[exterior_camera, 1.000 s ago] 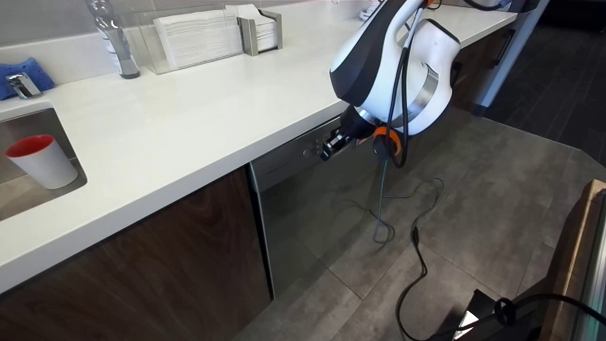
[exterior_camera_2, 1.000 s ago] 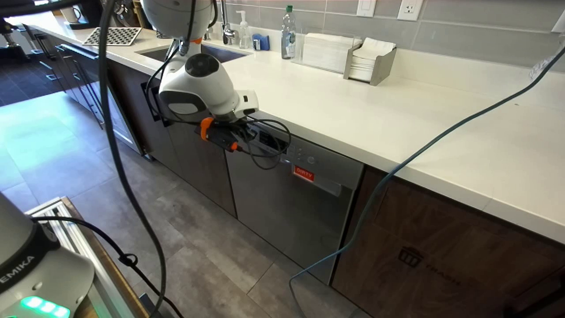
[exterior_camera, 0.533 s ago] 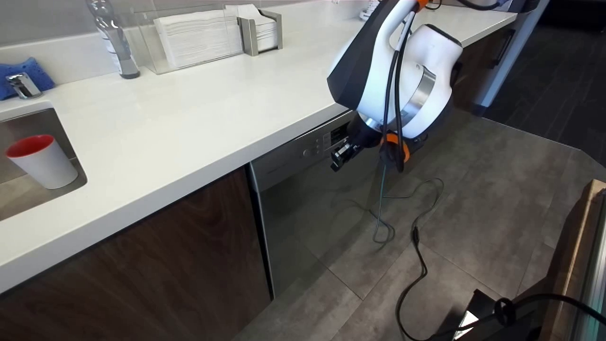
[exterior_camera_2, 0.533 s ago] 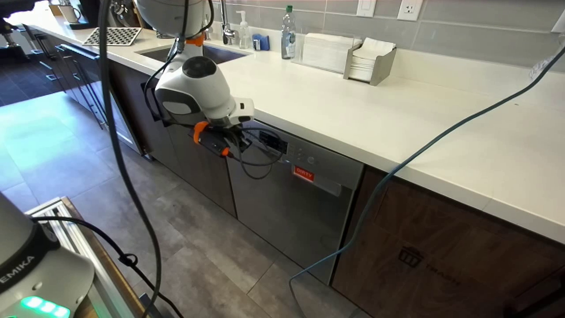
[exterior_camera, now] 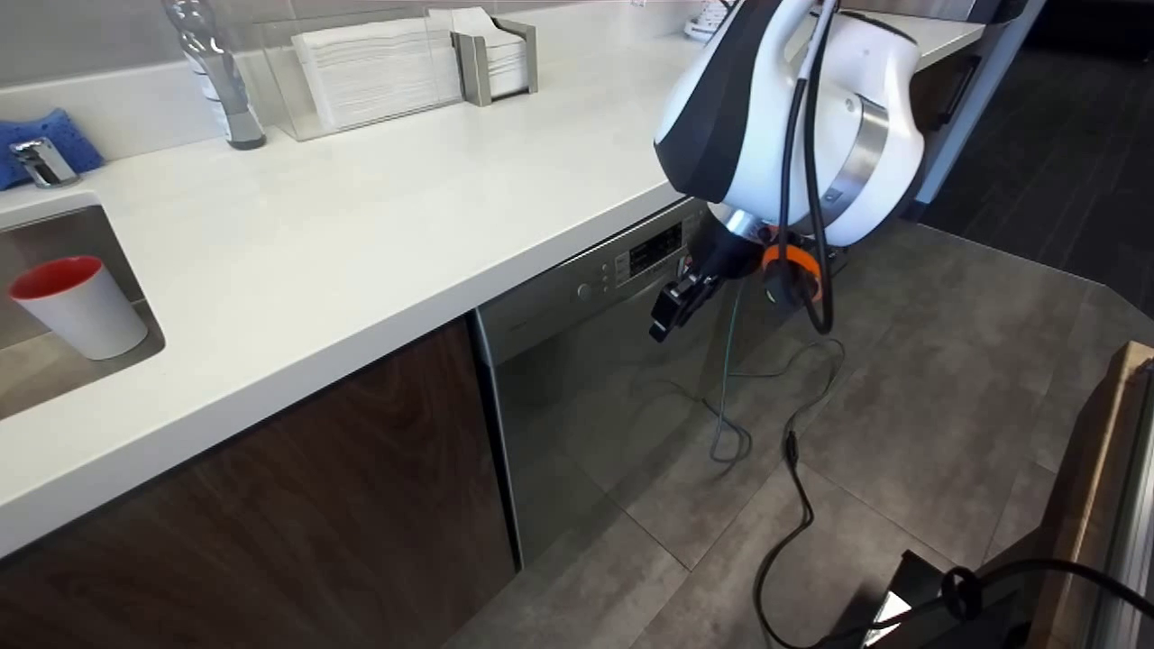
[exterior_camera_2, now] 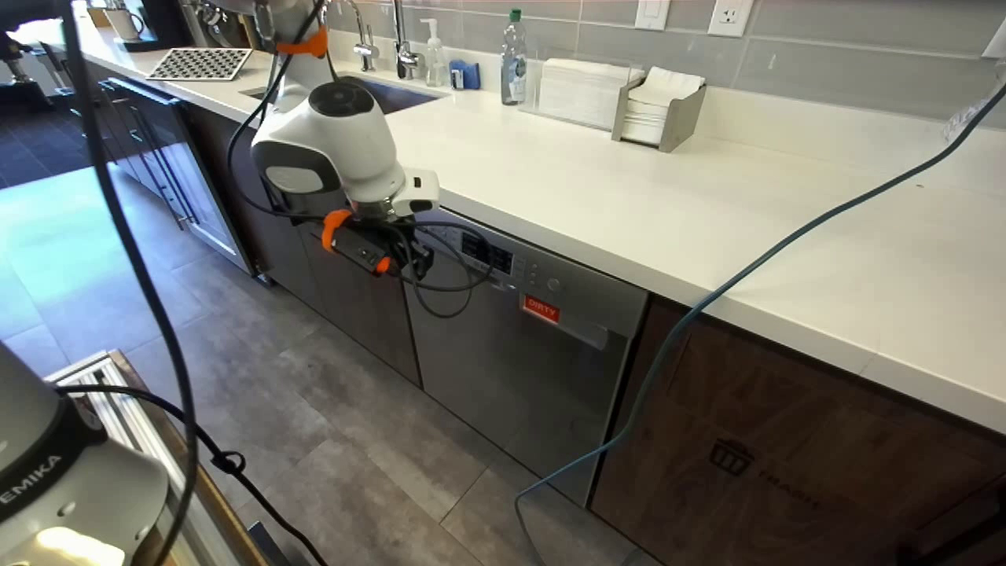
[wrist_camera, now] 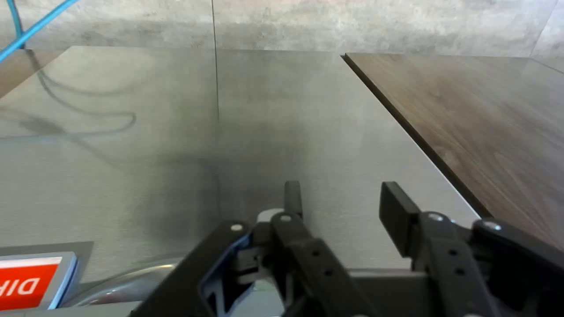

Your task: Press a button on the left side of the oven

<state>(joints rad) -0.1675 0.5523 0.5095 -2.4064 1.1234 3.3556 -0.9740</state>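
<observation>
The oven is the wide brushed-steel appliance under the counter, in both exterior views (exterior_camera: 577, 397) (exterior_camera_2: 511, 369); its grey front fills much of the wrist view (wrist_camera: 264, 132). Its control strip has a dark display (exterior_camera: 654, 250) (exterior_camera_2: 486, 251) and small buttons. A round button (exterior_camera: 584, 291) (exterior_camera_2: 553, 284) sits farther along the strip. My gripper (wrist_camera: 339, 204) is open and empty, with a clear gap between its fingertips. In the exterior views the gripper (exterior_camera: 672, 315) (exterior_camera_2: 420, 261) hangs before the oven, near the display end, pointing down. I cannot tell its exact distance from the steel.
The white counter (exterior_camera: 433, 216) overhangs the oven's top edge. A red DIRTY sign (exterior_camera_2: 541, 308) (wrist_camera: 26, 284) is on the oven door. Dark wooden cabinets (exterior_camera: 297, 505) flank it. A blue cable (exterior_camera_2: 652, 369) crosses an exterior view. Cables (exterior_camera: 798, 491) lie on the floor.
The arm and gripper have moved back, away from the control strip, and leftwards in an exterior view. The display, earlier covered in part, now shows. The oven looks unchanged.
</observation>
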